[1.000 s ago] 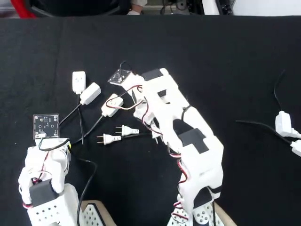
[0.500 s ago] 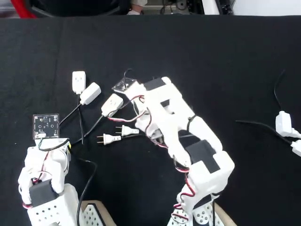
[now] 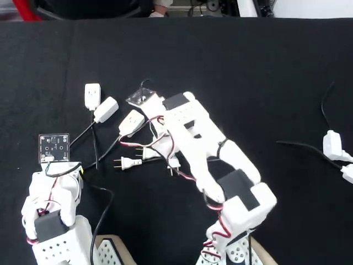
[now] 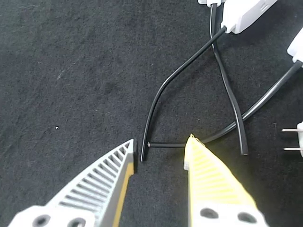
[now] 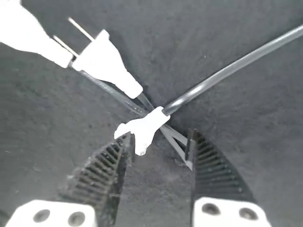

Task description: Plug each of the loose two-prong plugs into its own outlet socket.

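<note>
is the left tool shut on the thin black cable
No, the left tool is open, tips apart, with the end of the thin black cable lying on the black cloth between them.

A white two-prong plug (image 3: pixel 129 162) and a second plug (image 3: pixel 145 153) are found lying flat, side by side, unplugged, prongs directed left. Three white outlet sockets (image 3: pixel 106 109) are ranged just beyond, corded.

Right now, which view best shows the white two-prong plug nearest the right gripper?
Right wrist view: the white two-prong plug lies close, body plain, prongs out of sight. High view: it looks small. Left wrist view: edge prongs, perhaps another plug's.
</note>
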Available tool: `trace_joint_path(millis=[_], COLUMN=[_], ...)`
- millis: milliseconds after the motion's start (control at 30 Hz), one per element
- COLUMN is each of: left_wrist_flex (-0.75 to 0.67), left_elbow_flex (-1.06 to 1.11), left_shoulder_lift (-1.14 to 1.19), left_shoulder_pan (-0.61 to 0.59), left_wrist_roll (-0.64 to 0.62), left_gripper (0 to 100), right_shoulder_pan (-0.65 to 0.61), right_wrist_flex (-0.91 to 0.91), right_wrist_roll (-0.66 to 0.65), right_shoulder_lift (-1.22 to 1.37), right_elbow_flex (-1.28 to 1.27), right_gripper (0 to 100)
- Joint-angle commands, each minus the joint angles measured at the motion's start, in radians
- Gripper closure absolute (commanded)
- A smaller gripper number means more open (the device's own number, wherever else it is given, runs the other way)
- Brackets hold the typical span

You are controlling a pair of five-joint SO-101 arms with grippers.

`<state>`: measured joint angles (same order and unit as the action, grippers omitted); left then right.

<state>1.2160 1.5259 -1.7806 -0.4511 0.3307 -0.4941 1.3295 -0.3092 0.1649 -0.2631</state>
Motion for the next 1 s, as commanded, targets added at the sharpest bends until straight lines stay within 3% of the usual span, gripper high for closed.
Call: trace_joint_path(millis=[0,200,400,633,967], left_wrist_flex=[-0.018,-0.017,-0.017,-0.017,-0.018], left_elbow_flex=[-0.010,-0.010,-0.010,-0.010,-0.010], left_shoulder_lift=[0.002,0.002,0.002,0.002,0.002], left_shoulder_pan=[-0.002,-0.002,-0.002,-0.002,-0.001], left_wrist_roll=[0.008,0.008,0.008,0.008,0.008], left_gripper=[82,82,82,82,82], right_shoulder_pan=[-0.044,-0.144,-0.146,-0.069,-0.135], right_wrist_flex=[0.006,0.017,0.012,0.011,0.031], right_wrist_roll=[0.011,0.160,0.399,0.425,0.466], right_shoulder_lift=[-0.082,-0.082,-0.082,-0.047,0.205], right_elbow_flex=[-0.015,-0.038,-0.036,-0.036,0.093], right_gripper=[83.9,84.0,83.9,83.9,84.3])
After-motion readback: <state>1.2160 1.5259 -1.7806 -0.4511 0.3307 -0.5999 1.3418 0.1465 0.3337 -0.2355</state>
